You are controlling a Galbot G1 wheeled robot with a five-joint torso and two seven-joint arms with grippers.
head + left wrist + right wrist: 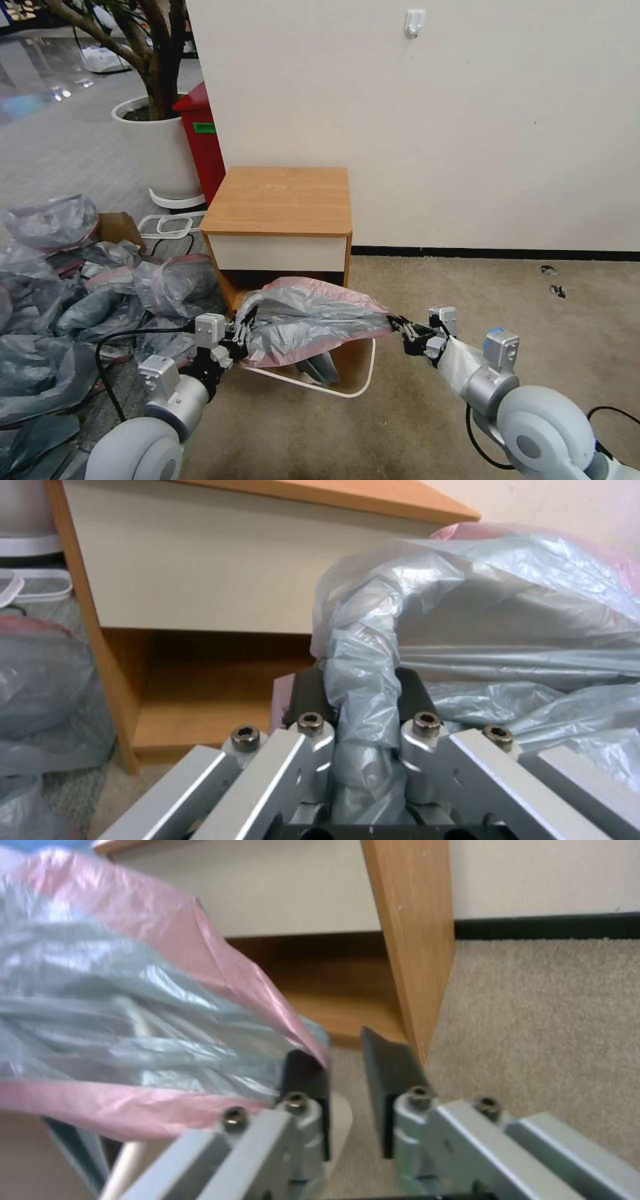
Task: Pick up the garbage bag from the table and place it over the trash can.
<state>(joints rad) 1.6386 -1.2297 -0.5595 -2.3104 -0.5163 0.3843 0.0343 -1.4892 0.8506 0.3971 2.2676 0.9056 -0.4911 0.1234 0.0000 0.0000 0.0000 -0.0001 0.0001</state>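
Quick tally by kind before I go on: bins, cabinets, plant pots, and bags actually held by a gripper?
Bins: 2, the cream trash can under the bag and a red bin.
Cabinets: 1, the table.
Plant pots: 1, the white pot.
Held bags: 1, the garbage bag, clamped in the left gripper.
Total: 5.

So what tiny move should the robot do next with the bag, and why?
Probably open the right gripper wider at the pink edge of the garbage bag. Its fingers are open with the bag's corner just beside them, not pinched. The left gripper already squeezes a bunched fold, and the bag hangs over the trash can, so both ends need holding before spreading it.
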